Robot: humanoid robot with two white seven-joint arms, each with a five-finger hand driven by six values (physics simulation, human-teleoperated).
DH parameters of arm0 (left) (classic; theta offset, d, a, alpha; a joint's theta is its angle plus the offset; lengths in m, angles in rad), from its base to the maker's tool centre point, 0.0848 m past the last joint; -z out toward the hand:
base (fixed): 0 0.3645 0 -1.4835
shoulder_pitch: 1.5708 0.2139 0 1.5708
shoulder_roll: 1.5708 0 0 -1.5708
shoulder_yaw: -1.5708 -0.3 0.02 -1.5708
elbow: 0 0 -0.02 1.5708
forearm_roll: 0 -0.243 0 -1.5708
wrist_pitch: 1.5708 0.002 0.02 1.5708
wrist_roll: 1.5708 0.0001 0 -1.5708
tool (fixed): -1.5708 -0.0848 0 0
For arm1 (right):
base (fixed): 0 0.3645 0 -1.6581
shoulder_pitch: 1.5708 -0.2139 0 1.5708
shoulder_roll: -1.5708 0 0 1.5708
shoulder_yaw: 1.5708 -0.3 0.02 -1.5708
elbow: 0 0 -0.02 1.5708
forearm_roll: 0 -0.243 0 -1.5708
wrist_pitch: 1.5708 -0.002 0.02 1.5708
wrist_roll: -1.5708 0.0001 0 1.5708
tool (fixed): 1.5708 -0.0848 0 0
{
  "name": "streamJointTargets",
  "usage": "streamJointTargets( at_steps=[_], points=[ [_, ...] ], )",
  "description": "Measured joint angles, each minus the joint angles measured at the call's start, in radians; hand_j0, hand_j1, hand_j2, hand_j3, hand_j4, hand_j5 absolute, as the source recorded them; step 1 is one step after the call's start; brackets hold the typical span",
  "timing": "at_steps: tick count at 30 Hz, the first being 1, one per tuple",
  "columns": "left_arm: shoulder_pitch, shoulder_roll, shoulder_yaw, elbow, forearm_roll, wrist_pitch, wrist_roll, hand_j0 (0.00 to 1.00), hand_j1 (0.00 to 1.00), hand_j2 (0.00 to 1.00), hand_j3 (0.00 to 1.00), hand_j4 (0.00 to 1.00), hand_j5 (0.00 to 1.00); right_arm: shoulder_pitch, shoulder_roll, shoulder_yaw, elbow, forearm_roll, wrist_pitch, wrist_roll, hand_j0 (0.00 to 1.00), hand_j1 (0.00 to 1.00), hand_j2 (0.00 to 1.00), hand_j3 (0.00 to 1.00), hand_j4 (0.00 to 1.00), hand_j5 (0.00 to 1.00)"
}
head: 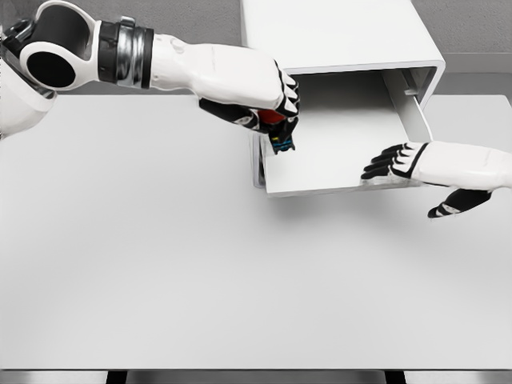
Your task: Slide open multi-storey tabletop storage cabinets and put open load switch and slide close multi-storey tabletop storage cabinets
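Now at the placing step: drawer (pixel 336 172) pulled out toward the near side of the white cabinet (pixel 340 36), floor bare and pale, left wall at about the middle of the table (pixel 160 264). Left hand (pixel 272 112) reaching in from the far left, fingers curled round the switch (pixel 280 138), a small dark block with a red part tucked under the palm and a blue-and-yellow end poking down out of the grip. Held right over the drawer's left wall, roughly at its far-left corner, so partly above the tray and partly above the rim; whether touching the wall cannot be told. Long axis of the switch apparently running far to near, though mostly hidden by the fingers. Open floor lying to the right and slightly near of the hand, so the coming move probably a short shift right, then down and a release clear of the wall. Right hand (pixel 400 162) resting on the drawer's near-right corner, fingers spread flat, thumb hanging below the front edge, gripping nothing; well placed to steady the tray or push it shut afterward. Chief risk: letting go too early and catching the block on the rim.
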Motion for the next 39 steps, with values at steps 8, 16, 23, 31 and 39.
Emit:
streamJointTargets(
  at_steps=[8,16,23,31,39],
  points=[
    [-0.031,-0.074,-0.058,0.061,-0.022,0.0,0.0,0.4,0.4,0.4,0.4,0.4,0.4,-0.005,-0.02,-0.031,-0.001,-0.06,0.0,-0.025,1.0,1.0,1.0,1.0,1.0,1.0],
    [-0.035,-0.132,-0.07,0.125,-0.055,0.0,0.0,0.4,0.4,0.4,0.4,0.4,0.4,-0.003,-0.032,-0.034,-0.001,-0.067,0.0,-0.026,1.0,1.0,1.0,1.0,1.0,1.0],
    [-0.037,-0.185,-0.08,0.187,-0.083,0.0,0.0,0.4,0.4,0.4,0.4,0.4,0.4,-0.003,-0.035,-0.034,-0.001,-0.068,0.0,-0.027,1.0,1.0,1.0,1.0,1.0,1.0],
    [-0.037,-0.211,-0.078,0.226,-0.059,-0.005,0.0,0.41,0.41,0.41,0.41,0.41,0.41,-0.003,-0.034,-0.034,-0.001,-0.068,0.0,-0.026,1.0,1.0,1.0,1.0,1.0,1.0],
    [-0.037,-0.214,-0.077,0.23,-0.056,-0.007,0.001,1.0,1.0,1.0,1.0,1.0,1.0,-0.003,-0.027,-0.034,-0.001,-0.068,0.0,-0.026,1.0,1.0,1.0,1.0,1.0,1.0]
  ],
)
